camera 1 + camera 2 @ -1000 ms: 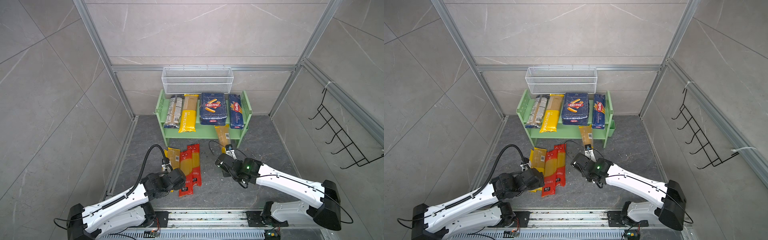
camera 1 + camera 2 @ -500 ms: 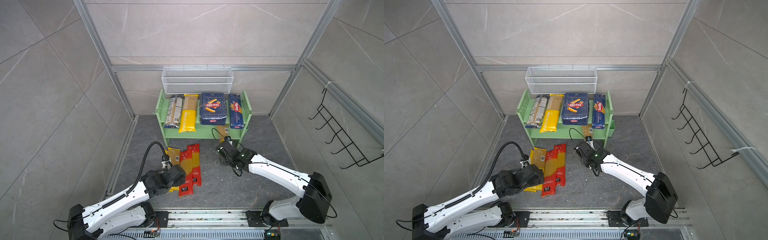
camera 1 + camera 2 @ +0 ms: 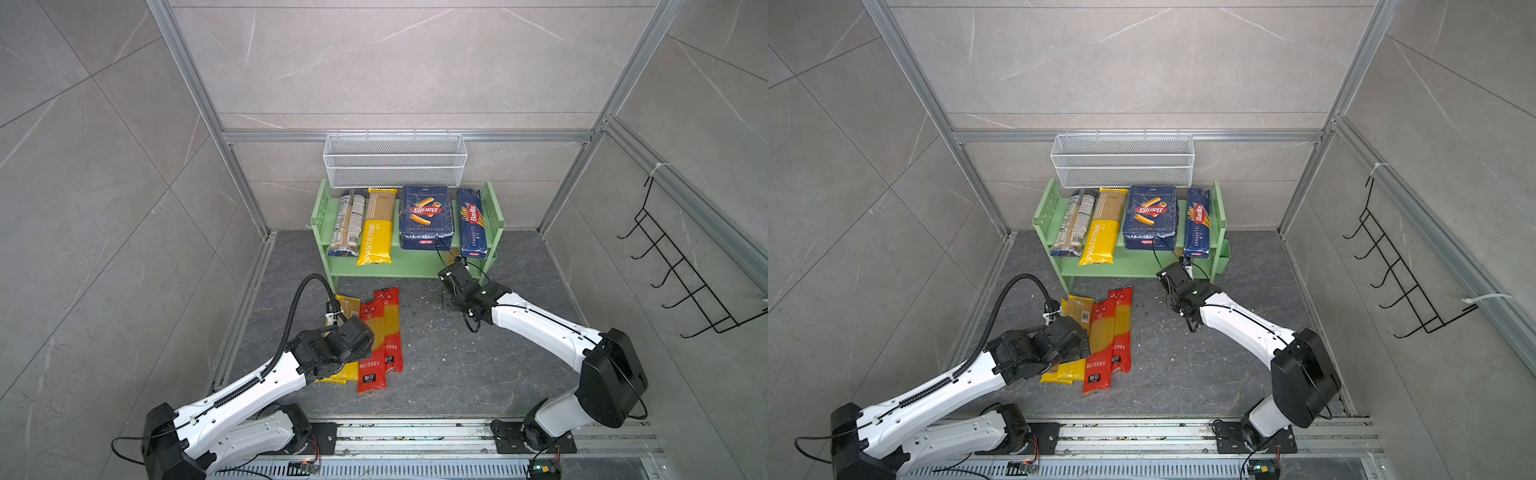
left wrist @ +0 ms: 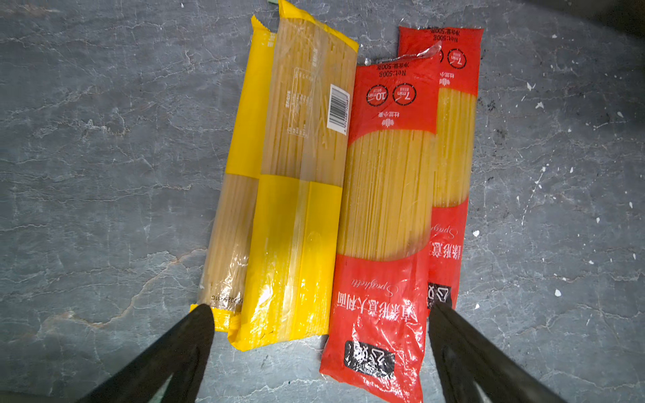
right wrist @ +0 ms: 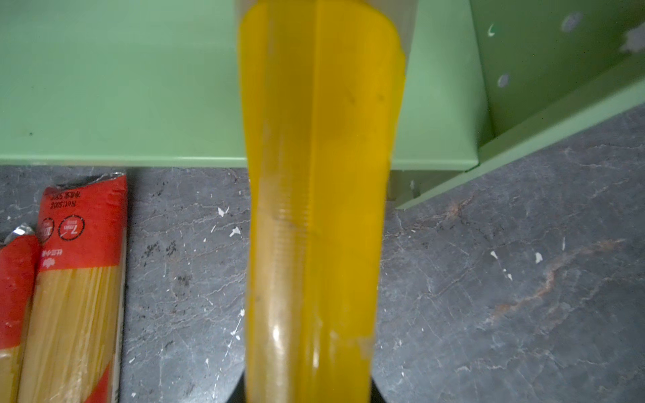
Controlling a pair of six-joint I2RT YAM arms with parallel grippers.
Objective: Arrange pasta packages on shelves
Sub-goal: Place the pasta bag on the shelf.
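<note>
Surrounding green shelves (image 3: 395, 269), grey tiled walls (image 3: 374, 62), dark marbled floor (image 3: 457, 365)

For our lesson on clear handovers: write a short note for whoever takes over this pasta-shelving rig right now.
Left pincer: open above the floor packs, holding nothing.
Right pincer: shut on a yellow pack, its far end over the lower board.
Done: four packs lie on the rack's top board.
Left: seat the held pack; shelve the floor packs, two yellow and two red.
</note>
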